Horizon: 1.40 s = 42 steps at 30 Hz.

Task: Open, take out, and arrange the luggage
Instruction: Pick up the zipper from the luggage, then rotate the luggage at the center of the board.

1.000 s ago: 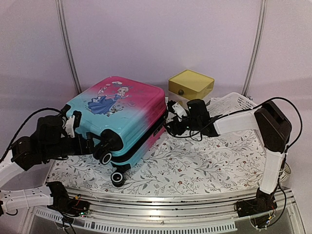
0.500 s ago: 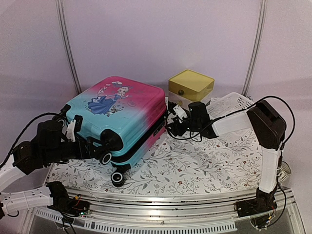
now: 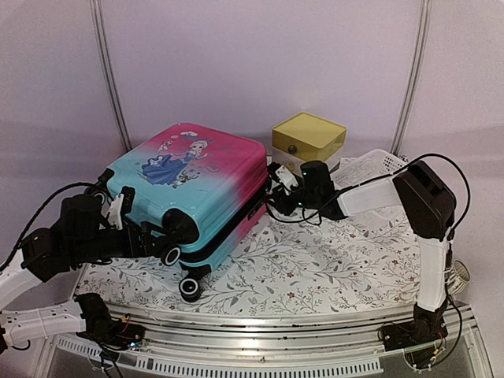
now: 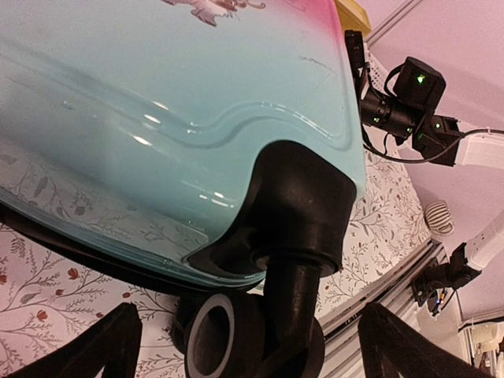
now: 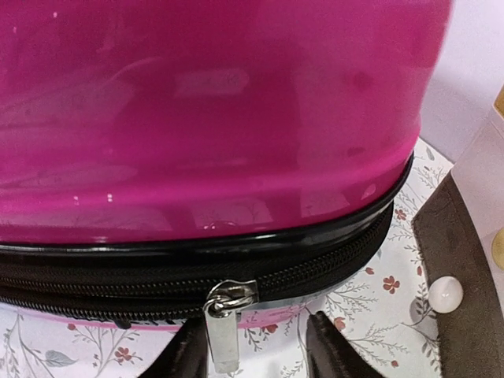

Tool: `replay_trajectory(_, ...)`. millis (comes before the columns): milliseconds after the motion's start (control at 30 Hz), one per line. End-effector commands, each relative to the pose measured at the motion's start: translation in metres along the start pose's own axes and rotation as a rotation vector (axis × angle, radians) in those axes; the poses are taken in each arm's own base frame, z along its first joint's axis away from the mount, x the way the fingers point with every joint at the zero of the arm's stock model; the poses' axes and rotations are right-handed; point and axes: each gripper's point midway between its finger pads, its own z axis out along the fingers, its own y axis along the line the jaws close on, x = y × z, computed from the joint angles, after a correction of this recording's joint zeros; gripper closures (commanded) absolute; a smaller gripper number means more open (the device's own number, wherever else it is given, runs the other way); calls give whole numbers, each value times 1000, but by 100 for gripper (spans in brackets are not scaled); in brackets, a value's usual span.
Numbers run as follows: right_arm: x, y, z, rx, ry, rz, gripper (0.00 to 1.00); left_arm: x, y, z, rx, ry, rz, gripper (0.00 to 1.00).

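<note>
The right claw [image 5: 260, 350] had crept closer and half-narrowed around the zipper pull [image 5: 223, 335], not yet pinching it, so the luggage [image 3: 197, 185] (lying partly unzipped on the worktop [image 3: 331, 268], left claw [image 4: 252, 346] wide open astride its wheel [image 4: 216, 350]) seemed ready for further unzipping.

White left arm [image 3: 43, 319], white right arm [image 3: 378, 193], black joints, looping black cables [image 3: 431, 156]

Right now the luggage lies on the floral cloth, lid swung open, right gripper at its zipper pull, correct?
No: the luggage is closed, shells together, as the top external view shows. It does lie on the floral cloth, right gripper at its zipper pull.
</note>
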Motion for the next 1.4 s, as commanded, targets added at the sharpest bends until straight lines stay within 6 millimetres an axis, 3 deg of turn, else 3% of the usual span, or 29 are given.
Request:
replay_trajectory(0, -9, -6, 4, 15, -34, -8, 66, 2, 2, 3, -1, 6, 4, 2)
replay_trajectory(100, -12, -8, 2, 30, -45, -6, 92, 2, 4, 3, -4, 4, 0, 2)
replay_trajectory(133, -14, -9, 1, 36, -50, -5, 97, 2, 4, 3, -8, 3, -4, 2)
replay_trajectory(333, -22, -7, -15, 44, -78, 0, 99, 1, 13, 1, -46, -13, -38, 3)
replay_trajectory(567, -22, 1, -60, 57, -93, 40, 99, -6, 24, -1, -132, -31, -48, 5)
replay_trajectory(833, 4, 37, -105, 51, -52, 91, 99, -20, 18, -5, -133, -60, -31, 5)
replay_trajectory(1000, 12, 49, -123, 26, -43, 148, 98, -23, 18, -11, -130, -84, -36, 4)
replay_trajectory(1100, 14, 49, -118, 23, -26, 148, 89, -24, 17, -12, -122, -91, -38, 4)
replay_trajectory(1233, 6, 47, -100, -96, -21, 152, 61, -23, 15, -12, -111, -85, -34, 4)
replay_trajectory(1367, 4, 39, -81, -194, -20, 184, 46, -21, 17, -13, -109, -82, -39, 4)
